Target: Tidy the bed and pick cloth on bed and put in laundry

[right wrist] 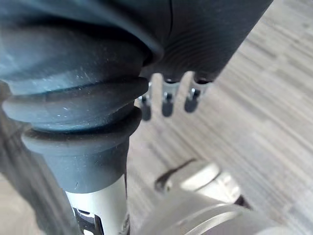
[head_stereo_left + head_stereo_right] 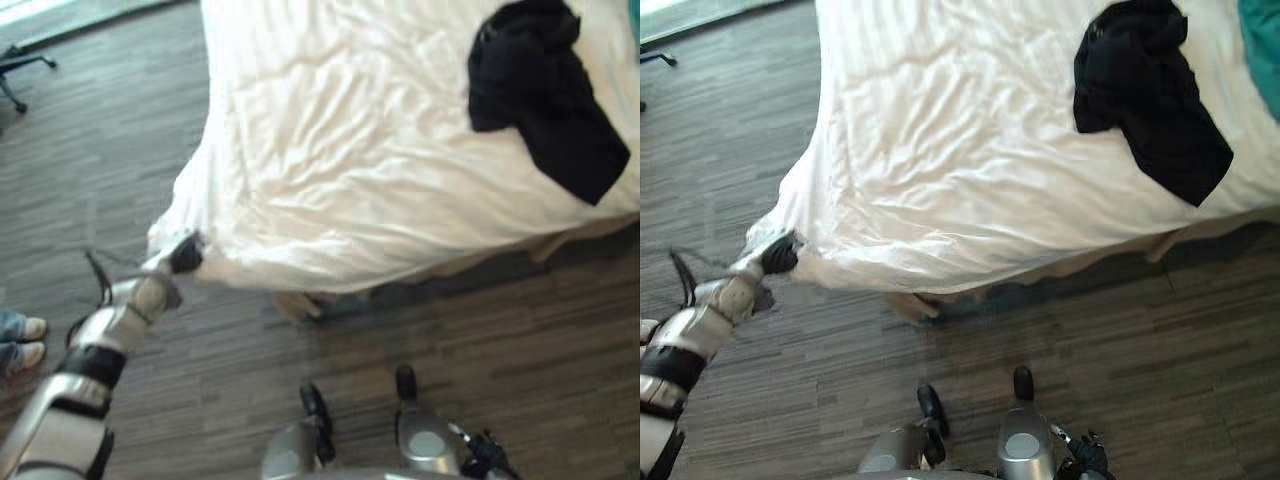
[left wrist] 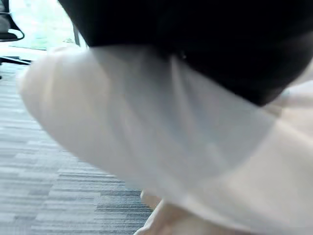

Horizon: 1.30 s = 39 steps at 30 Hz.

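Note:
A black cloth [image 2: 540, 90] lies crumpled on the white duvet [image 2: 360, 150] toward the bed's far right side. The duvet is wrinkled and hangs over the bed's near edge. My left hand [image 2: 183, 256] is pressed against the duvet's hanging near-left corner. In the left wrist view the white duvet [image 3: 161, 147] bulges right in front of the hand's dark cover [image 3: 205, 39]. My right hand [image 1: 205, 34] hangs over the wooden floor, away from the bed, its fingers [image 1: 167, 100] straight and holding nothing.
A teal item [image 2: 1265, 40] lies at the bed's far right edge. A person's shoes [image 2: 22, 340] stand on the floor at the left. An office chair's base [image 2: 15, 70] sits at the far left. A tan bed skirt [image 2: 297, 305] shows under the duvet's edge.

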### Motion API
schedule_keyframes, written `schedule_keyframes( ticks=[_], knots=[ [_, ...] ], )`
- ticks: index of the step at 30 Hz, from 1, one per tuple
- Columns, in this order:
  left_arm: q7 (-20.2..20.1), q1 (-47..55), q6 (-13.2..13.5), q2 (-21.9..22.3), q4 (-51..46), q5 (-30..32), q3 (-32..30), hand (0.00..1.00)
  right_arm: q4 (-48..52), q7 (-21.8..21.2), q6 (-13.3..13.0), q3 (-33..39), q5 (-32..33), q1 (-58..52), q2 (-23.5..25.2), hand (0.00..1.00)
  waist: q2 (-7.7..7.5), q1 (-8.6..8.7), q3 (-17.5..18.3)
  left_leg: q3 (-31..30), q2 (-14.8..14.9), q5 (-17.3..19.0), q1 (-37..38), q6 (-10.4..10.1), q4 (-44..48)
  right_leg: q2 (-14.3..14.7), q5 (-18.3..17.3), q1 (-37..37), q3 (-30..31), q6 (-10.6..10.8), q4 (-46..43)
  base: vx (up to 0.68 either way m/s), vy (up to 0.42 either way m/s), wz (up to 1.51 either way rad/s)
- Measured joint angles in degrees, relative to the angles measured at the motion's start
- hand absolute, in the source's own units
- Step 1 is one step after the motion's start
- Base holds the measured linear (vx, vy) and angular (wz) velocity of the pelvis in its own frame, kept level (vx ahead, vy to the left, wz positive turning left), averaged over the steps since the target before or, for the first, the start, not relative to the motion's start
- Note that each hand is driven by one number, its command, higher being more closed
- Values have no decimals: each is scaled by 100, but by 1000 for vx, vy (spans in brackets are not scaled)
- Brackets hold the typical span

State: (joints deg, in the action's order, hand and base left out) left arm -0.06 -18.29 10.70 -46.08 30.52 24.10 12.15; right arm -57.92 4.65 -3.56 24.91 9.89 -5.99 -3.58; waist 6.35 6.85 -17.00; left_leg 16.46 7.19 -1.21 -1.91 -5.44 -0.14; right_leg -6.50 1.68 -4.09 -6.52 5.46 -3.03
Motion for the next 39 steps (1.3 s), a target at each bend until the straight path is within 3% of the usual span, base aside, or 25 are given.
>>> schedule_keyframes(
  ticks=[3,8,11,14,17,20,23,27,28,33,39],
  knots=[
    [12,503,93,197,-75,-97,-523,0,-33,-46,16,-6,-154,-45,-8,0,-75,-112,194,-141,-36,-2,159,3,-177,-7,-106,226,-194,-28,201,-95,-16,14],
    [269,940,38,1136,783,-72,-1315,0,-143,-98,72,-9,-157,-208,-65,0,-93,-124,506,-447,-10,-221,299,-12,-471,51,-202,407,-512,-54,237,-92,-36,26],
    [432,1107,23,1628,1426,-72,-1950,0,-154,-95,133,8,-157,-251,-83,0,-236,-139,627,-538,4,-271,356,-26,-521,73,-215,506,-620,-31,241,-15,-15,15],
    [487,1417,-457,1931,2371,-86,-2836,0,-156,-91,130,74,-156,-256,-67,0,-363,-138,747,-522,-10,-243,437,-35,-523,68,-217,598,-608,-20,320,33,3,-2],
    [549,2041,-815,2088,2709,-108,-3574,0,-213,-76,137,269,-152,-314,-30,0,-369,-218,835,-488,-18,-184,455,-47,-522,65,-223,654,-611,-11,371,58,4,3],
    [678,2351,-922,2161,2757,-181,-3992,0,-307,-9,147,387,-142,-326,-28,0,-373,-411,897,-478,-19,-159,500,-61,-522,67,-224,735,-614,-10,449,63,2,6],
    [908,2392,-926,2346,2749,-411,-4239,0,-303,53,125,503,-79,-292,-32,0,-369,-441,901,-462,-22,-151,544,-69,-523,65,-223,790,-606,-11,478,4,1,-1],
    [1183,2409,-875,3161,2324,-1127,-4179,0,-79,292,130,853,183,-287,-54,0,-371,-439,1037,-365,-24,-121,571,-64,-527,64,-191,778,-546,-4,517,-25,1,-14],
    [1189,2415,-819,3356,2119,-1320,-4032,0,179,319,136,886,215,-274,-68,100,-383,-423,1044,-356,-22,-121,570,-63,-528,66,-180,775,-525,-9,516,-32,0,-12],
    [1164,2506,-501,3835,1265,-2369,-3316,0,1896,537,107,662,185,-130,-335,100,-412,-411,1060,-214,-29,-116,577,-53,-531,62,-118,683,-343,3,507,-31,3,-19],
    [1139,2624,-278,4129,1153,-2979,-2667,0,3176,547,-90,79,-115,597,-774,100,-455,-413,1085,-223,-29,-117,614,-53,-539,63,-116,717,-350,6,504,-3,0,-1]
  ],
)
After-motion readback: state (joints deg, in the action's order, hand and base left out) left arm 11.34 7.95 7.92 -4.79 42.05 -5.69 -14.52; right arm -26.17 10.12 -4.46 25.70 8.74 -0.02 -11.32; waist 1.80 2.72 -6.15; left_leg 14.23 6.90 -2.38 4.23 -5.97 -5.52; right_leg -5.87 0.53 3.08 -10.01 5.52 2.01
